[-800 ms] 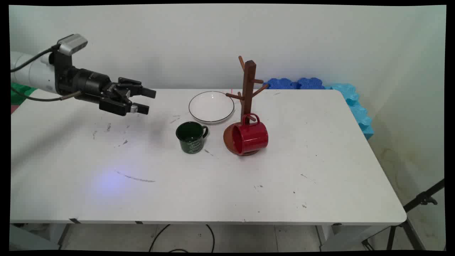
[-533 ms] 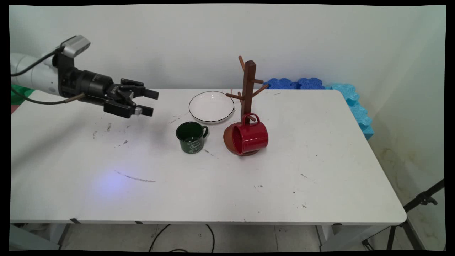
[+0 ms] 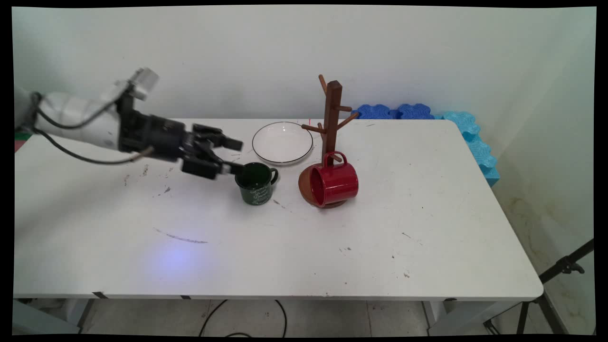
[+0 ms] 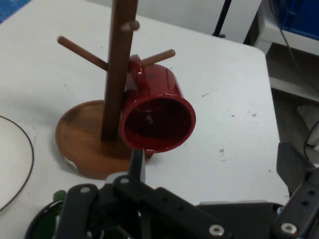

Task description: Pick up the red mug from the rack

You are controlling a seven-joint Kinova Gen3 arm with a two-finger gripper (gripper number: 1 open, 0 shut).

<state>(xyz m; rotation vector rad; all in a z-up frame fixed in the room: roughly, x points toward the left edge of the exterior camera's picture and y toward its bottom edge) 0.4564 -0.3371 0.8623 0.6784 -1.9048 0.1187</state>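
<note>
The end effector (image 3: pixel 237 154) hangs low over the desk (image 3: pixel 285 247) toward its far left, fingers spread and holding nothing, the lower one at the green cup's (image 3: pixel 256 183) rim. A white plate (image 3: pixel 282 142) lies behind by the far edge. Right of the cup, a red mug (image 3: pixel 335 183) hangs sideways on the wooden mug tree (image 3: pixel 331 118).

We reach in from the left, white arm (image 3: pixel 71 121) low over the table, black cables looping beneath it. Our black two-finger gripper (image 3: pixel 234 154) points right, roughly level, fingers (image 3: pixel 232 143) spread apart with nothing between them.
</note>
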